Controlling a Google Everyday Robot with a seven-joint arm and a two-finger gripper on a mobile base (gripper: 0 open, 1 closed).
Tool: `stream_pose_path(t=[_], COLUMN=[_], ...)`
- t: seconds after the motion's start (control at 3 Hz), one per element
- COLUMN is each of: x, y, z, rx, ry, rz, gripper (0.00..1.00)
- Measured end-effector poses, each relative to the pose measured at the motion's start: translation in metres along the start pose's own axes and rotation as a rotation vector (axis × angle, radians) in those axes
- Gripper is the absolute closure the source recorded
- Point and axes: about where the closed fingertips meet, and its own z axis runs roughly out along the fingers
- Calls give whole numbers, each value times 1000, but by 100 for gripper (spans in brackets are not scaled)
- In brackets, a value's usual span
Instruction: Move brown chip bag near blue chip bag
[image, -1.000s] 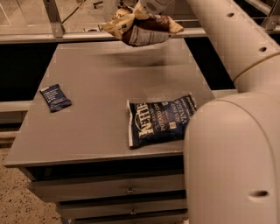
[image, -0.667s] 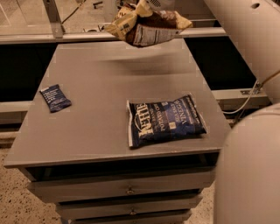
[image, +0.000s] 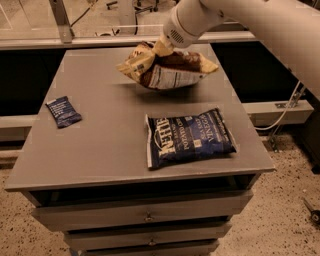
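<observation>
The end effector (image: 164, 45) hangs over the far part of the counter (image: 100, 150), pinching the brown chip bag (image: 167, 70) by its upper edge. The bag droops crumpled just beneath it, off the surface, probably so it can be carried without dragging. The blue chip bag (image: 190, 137) lies flat below the end effector, on the side nearer the camera. A short lowering toward it would likely do. A small dark packet (image: 63, 111) lies well apart.
</observation>
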Motion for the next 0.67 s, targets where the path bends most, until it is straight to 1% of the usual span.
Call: stream_pose_path(t=[0.33, 0.67], x=[25, 37], y=[34, 48], z=[15, 18], rx=[-72, -73], ry=[15, 33], rz=[81, 146], gripper=[100, 84])
